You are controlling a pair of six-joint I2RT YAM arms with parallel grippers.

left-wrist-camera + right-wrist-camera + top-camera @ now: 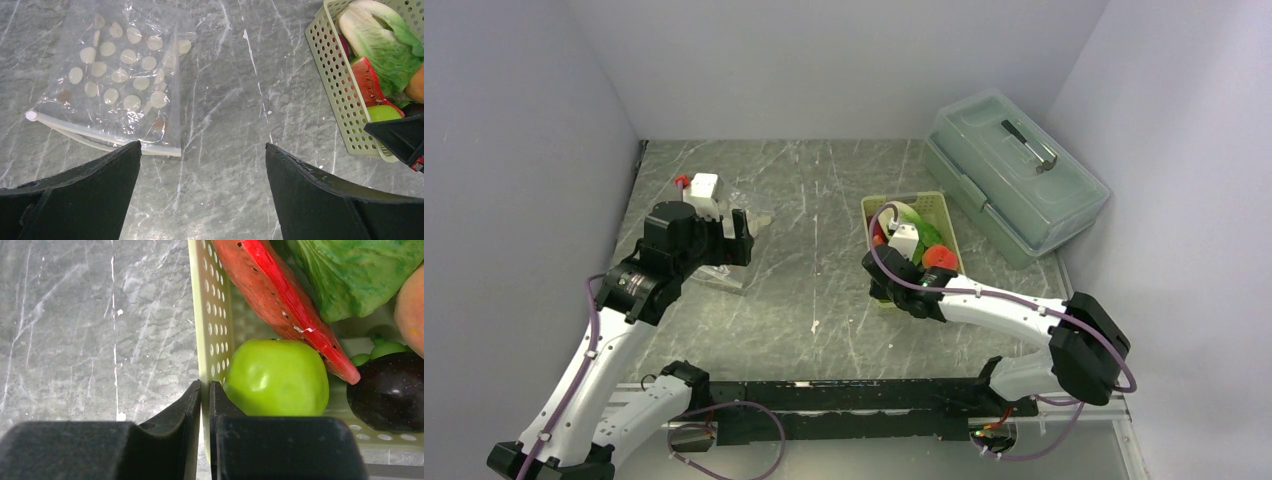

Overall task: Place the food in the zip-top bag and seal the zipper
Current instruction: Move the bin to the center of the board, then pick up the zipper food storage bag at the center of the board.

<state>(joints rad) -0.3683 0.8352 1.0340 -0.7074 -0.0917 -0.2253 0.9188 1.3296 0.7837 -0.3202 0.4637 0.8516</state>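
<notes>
Pale green basket [212,315] wall is pinched by the right tool [205,390], the green ball [275,377] lying just beside it, inside. Nothing seems bagged yet; a grasp on the food [385,45] is called for next. The left tool [202,146] is held spread, angled down, the flat zip-top bag [120,70] just ahead-left.

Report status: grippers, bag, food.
Left gripper open, over table beside bag. Right gripper shut on wall of basket. Bag flat, looks empty; food in basket. Nothing seen between them.
</notes>
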